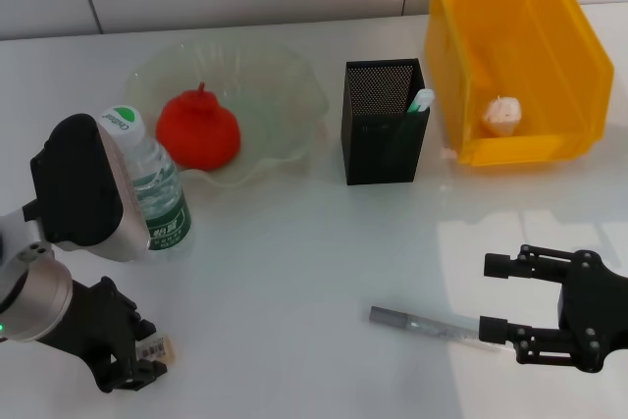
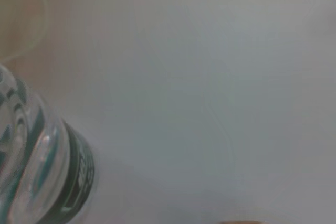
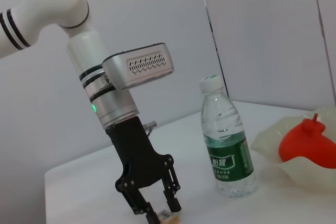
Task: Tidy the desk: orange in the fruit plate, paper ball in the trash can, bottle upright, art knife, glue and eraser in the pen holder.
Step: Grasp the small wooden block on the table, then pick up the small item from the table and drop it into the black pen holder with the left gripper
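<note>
The orange (image 1: 198, 130) lies in the pale-green fruit plate (image 1: 294, 80). Beside the plate the bottle (image 1: 159, 191) stands upright. My left gripper (image 1: 137, 358) is down at the table in front of the bottle, closing on the small tan eraser (image 1: 155, 347). The right wrist view shows that eraser (image 3: 167, 215) between the left gripper's fingertips (image 3: 174, 205). The art knife (image 1: 422, 324) lies flat on the table. My right gripper (image 1: 502, 299) is open, and the knife's end lies by its near finger. The paper ball (image 1: 501, 113) sits in the yellow trash can (image 1: 520, 7). A white-and-green tube (image 1: 420, 100) stands in the black pen holder (image 1: 383, 144).
Bare white table lies between the pen holder and both grippers. The trash can stands at the back right, close beside the pen holder. A tiled wall runs behind the table. In the left wrist view the bottle (image 2: 37, 171) is close by.
</note>
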